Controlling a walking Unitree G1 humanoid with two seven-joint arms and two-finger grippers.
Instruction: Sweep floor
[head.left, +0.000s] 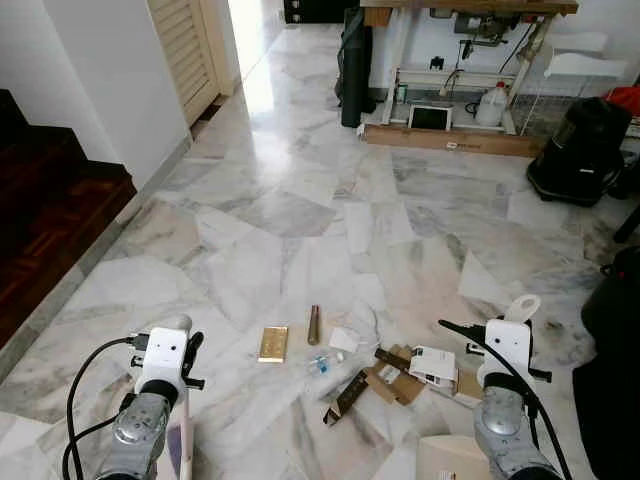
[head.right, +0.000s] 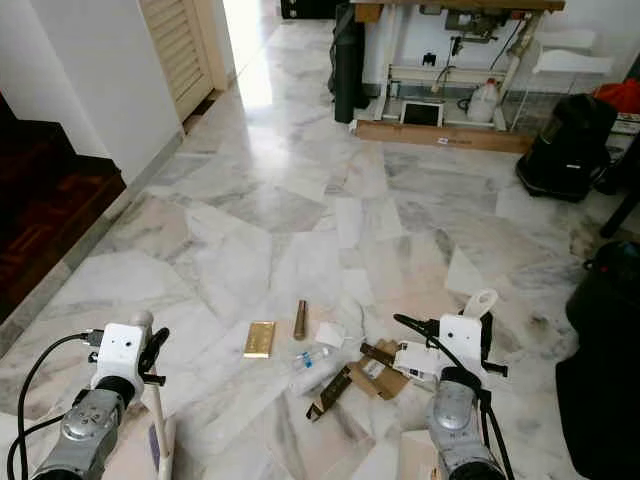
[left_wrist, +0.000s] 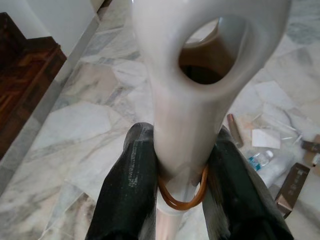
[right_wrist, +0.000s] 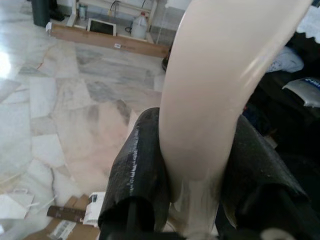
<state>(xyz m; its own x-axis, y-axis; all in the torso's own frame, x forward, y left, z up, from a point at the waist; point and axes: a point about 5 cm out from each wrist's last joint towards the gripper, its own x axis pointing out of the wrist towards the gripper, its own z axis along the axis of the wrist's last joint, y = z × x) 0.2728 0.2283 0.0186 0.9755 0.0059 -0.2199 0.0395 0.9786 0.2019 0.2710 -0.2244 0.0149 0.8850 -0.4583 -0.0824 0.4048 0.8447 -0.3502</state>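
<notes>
while litter (head.left: 370, 365) lies on the marble floor (head.left: 300, 220), a white handle (left_wrist: 200, 100) is clamped by the left hand (left_wrist: 182, 170), a cream handle (right_wrist: 220, 100) by the right hand (right_wrist: 192, 180).

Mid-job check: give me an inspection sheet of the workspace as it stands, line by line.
Surface: marble floor, glossy.
Job's things: left tool shut on a white handle with a hanging hole; right tool shut on a cream handle.
Clutter: gold box, brown tube, small bottle, white paper, flattened cardboard, white carton.
Cables: black leads at both wrists.
Surroundings: dark wooden steps, louvred door, workbench, black vacuum.
</notes>
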